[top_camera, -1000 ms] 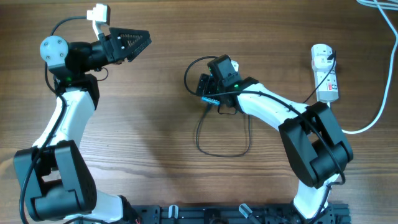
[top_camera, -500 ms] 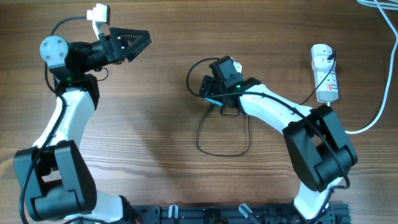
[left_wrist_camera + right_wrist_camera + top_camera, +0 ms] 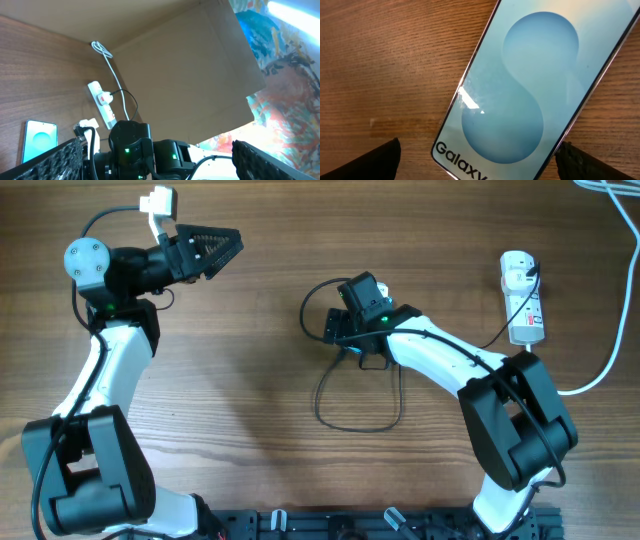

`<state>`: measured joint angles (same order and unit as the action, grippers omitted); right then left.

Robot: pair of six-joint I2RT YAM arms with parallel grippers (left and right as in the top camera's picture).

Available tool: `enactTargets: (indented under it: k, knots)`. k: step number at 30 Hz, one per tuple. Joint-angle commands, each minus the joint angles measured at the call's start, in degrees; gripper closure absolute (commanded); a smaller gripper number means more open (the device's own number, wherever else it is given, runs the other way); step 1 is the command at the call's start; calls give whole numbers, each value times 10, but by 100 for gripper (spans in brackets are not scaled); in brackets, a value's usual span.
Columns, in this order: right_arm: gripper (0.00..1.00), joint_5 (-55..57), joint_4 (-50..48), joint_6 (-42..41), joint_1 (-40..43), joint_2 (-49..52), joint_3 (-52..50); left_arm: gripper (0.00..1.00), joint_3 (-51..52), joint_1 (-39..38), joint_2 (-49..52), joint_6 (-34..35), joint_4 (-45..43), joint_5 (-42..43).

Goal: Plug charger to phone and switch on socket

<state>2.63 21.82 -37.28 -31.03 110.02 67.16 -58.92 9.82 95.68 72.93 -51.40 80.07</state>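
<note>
The phone lies flat on the wooden table, its turquoise screen with a pale oval and "Galaxy" text filling the right wrist view. My right gripper hovers open just above its lower end, one finger on each side, touching nothing. From overhead that gripper hides most of the phone. The charger, a thin black cable, loops on the table below and around it; its tip is hidden. The white socket lies at the far right. My left gripper is open and empty at the upper left, raised off the table.
A thick white cord runs from the socket toward the top right corner. In the left wrist view, the phone, the socket and a brown cardboard wall behind the table show past my right arm.
My right gripper has shifted slightly to the right over the phone. The left arm has not moved, and both grippers stay open.
</note>
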Motion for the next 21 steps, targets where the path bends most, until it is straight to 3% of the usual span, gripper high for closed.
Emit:
enactTargets:
  k: [1,21]
  knots:
    - [0,3,-1,64,3,-17,-3,0,-2,2,-12,-3,-2,7]
    - [0,-21,15,303,3,-17,12,0,-2,2,-12,-3,-2,7]
